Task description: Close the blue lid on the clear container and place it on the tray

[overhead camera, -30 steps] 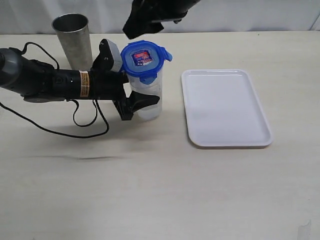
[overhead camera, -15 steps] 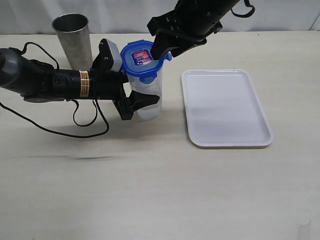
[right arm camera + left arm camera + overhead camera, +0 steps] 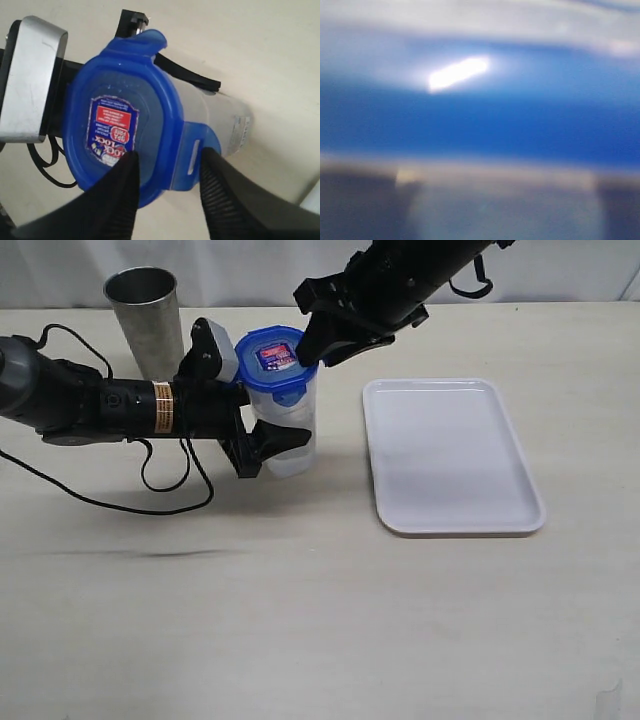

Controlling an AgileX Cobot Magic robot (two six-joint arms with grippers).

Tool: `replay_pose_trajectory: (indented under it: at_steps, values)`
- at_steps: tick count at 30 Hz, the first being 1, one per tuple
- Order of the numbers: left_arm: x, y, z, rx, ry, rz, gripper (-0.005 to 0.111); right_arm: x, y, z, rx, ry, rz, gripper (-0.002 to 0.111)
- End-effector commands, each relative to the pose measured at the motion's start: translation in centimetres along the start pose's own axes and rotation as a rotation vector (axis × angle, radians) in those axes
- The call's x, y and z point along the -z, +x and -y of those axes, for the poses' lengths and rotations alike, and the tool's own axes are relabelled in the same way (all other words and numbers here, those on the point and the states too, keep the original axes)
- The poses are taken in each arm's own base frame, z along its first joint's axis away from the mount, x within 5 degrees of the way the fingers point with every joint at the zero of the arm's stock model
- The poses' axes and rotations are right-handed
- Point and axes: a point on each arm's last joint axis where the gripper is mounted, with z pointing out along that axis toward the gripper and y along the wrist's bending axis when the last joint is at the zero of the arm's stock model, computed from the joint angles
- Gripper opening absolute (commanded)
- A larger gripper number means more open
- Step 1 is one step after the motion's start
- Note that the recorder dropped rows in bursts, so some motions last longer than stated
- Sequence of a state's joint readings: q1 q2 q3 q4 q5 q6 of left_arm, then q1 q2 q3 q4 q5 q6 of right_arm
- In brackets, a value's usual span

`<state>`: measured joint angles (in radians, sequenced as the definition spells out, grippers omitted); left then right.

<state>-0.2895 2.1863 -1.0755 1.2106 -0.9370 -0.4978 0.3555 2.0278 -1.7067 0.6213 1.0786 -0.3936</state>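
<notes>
Bearing down now on the small rounded-square bright-blue plastic lid (image 3: 272, 360) with the right jaws, dropped from above a second ago and narrowed, yet apart, straddling one folded-down snap tab (image 3: 192, 155); probably nearing the end of closing. Clamping the tall translucent plastic container (image 3: 300, 410) in the left jaws, upright on the tabletop (image 3: 320, 620), beside the flat white rectangular tray (image 3: 450, 455), not on it. Counting one lid, one container, one tray, one grey steel cup (image 3: 145, 320).

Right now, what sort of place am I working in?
Likely a robotics lab test bench: a pale table against a plain white backdrop, a few staged props (steel cup, white tray, clear container with blue lid) and a cabled robot arm.
</notes>
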Motion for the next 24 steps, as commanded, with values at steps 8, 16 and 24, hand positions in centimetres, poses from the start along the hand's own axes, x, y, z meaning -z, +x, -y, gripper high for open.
replay_pose_trajectory:
  at_steps: [8, 16, 24]
  values:
    - [-0.1, -1.4, 0.3, -0.014, 0.026, 0.073, 0.0, -5.3, 1.8, 1.2, 0.017, -0.122, -0.164, 0.037]
    - [-0.2, -1.1, 0.2, -0.086, 0.004, 0.043, 0.0, -4.0, 1.6, 0.9, 0.044, -0.097, -0.146, 0.038]
    - [-0.2, -0.9, 0.3, -0.191, 0.017, 0.023, 0.0, -3.5, 1.2, 0.7, 0.068, -0.096, -0.156, 0.038]
